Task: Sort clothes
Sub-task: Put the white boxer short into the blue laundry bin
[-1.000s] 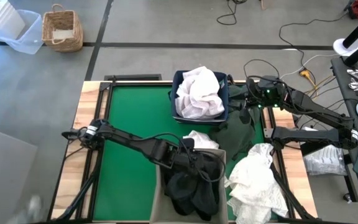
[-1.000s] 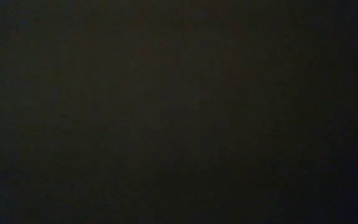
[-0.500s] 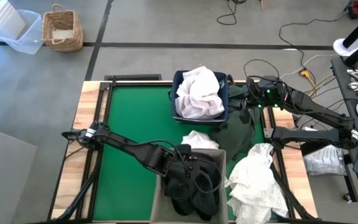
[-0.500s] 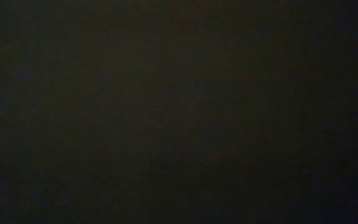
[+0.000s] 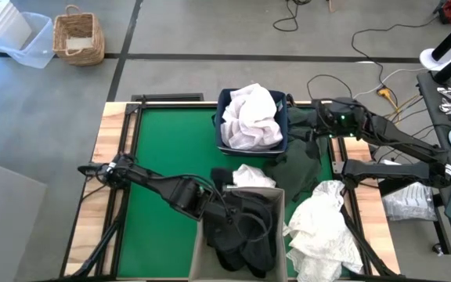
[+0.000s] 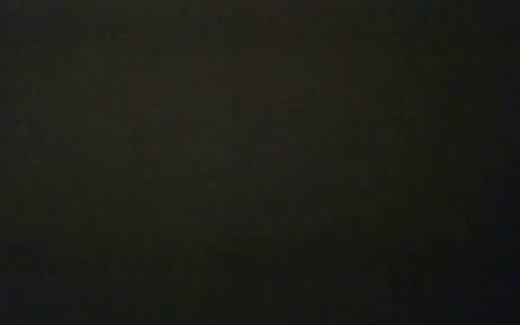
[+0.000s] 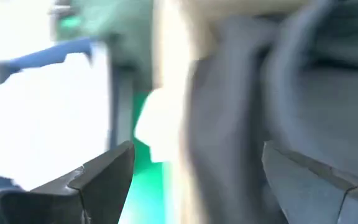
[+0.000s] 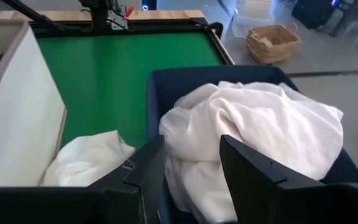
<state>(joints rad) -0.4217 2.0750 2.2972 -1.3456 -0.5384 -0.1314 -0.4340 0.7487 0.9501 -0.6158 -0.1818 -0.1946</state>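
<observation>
The left gripper [image 7: 194, 180], fingers apart, is held over the beige bin [image 5: 281, 205] at the black clothes [image 5: 245, 231]. The right gripper [image 8: 191, 168], fingers apart, is poised beside the navy bin [image 5: 285, 117] of white clothes [image 5: 250, 116].

White garment [image 5: 250, 114] in the bin [image 5: 222, 101]

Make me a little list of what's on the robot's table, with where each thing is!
blue bin: far middle, holds white clothes
beige bin: near middle, holds dark clothes
small white cloth: on the green mat, between the bins
big white cloth: right of the beige bin
dark green cloth: beside the blue bin
left claw: at the beige bin, open
right claw: by the blue bin, open
</observation>
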